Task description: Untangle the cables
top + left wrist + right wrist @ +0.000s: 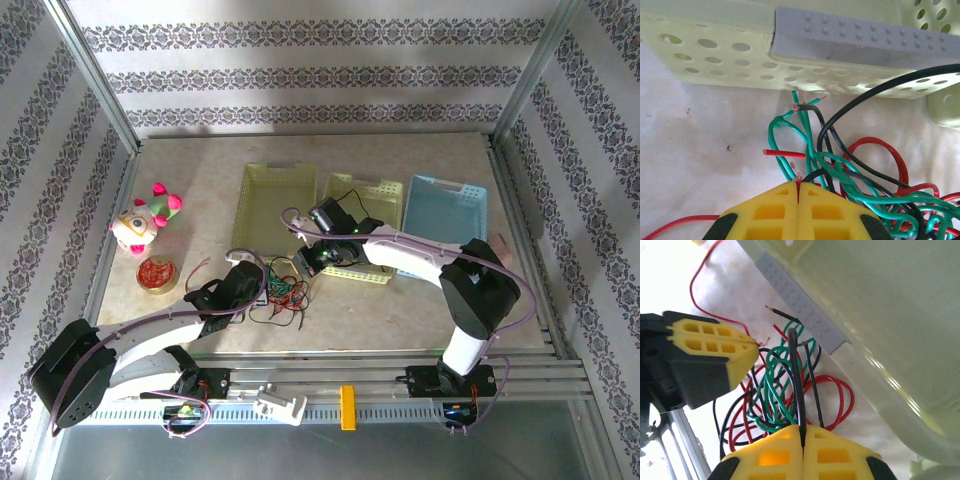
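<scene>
While both arms bend low over the table (pixel 420 310), the left gripper (pixel 797 184) is pinched shut on one red cable (pixel 690 286); the cables (pixel 283 290), a red, black and green tangle, lie between the grippers; the right gripper (pixel 802 429) is clamped on one black cable (pixel 796 375); three trays (pixel 275 205) stand beyond.

One overhead, two wrist close-ups of cables (pixel 842 175)

The left arm (pixel 150 335) and right arm (pixel 420 255), across the lower half of the top view, have white shells with black joint housings, and a thin purple cable (pixel 515 290) runs along each. The left gripper (pixel 798 186) and right gripper (pixel 803 431) have bright yellow fingers (pixel 715 342) with rectangular moulded pockets and black outer corners.
</scene>
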Robot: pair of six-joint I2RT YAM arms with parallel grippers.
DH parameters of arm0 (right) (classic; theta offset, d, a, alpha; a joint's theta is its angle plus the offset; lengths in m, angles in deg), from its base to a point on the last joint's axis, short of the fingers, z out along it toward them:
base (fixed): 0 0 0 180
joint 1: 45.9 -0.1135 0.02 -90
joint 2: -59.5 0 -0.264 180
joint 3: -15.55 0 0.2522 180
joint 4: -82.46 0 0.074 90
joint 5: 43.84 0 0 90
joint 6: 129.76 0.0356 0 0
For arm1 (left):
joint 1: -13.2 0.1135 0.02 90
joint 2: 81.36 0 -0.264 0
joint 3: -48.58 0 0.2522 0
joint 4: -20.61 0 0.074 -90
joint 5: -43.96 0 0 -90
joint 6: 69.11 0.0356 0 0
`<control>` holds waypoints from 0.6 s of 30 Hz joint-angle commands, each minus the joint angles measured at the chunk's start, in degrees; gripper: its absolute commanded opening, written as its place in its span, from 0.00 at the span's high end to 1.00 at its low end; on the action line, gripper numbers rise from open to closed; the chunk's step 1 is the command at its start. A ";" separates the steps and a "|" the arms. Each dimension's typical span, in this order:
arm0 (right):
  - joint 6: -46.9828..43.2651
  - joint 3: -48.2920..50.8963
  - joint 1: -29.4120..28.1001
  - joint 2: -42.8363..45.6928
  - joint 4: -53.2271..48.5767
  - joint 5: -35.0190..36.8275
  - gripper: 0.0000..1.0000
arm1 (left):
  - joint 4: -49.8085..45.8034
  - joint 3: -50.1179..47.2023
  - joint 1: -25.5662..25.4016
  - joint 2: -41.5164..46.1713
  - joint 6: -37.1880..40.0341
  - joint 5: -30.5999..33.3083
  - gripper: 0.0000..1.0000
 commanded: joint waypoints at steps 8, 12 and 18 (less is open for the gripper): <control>-0.94 1.27 0.34 16.75 3.24 10.83 1.00 | 0.79 -0.02 -0.80 0.33 0.16 0.72 1.00; -0.09 2.24 1.94 23.42 5.09 16.58 1.00 | 0.67 -0.24 -0.80 0.34 0.24 0.69 1.00; 1.68 4.42 4.68 32.79 8.65 24.21 1.00 | 0.63 -0.37 -0.80 -0.18 -0.09 1.08 1.00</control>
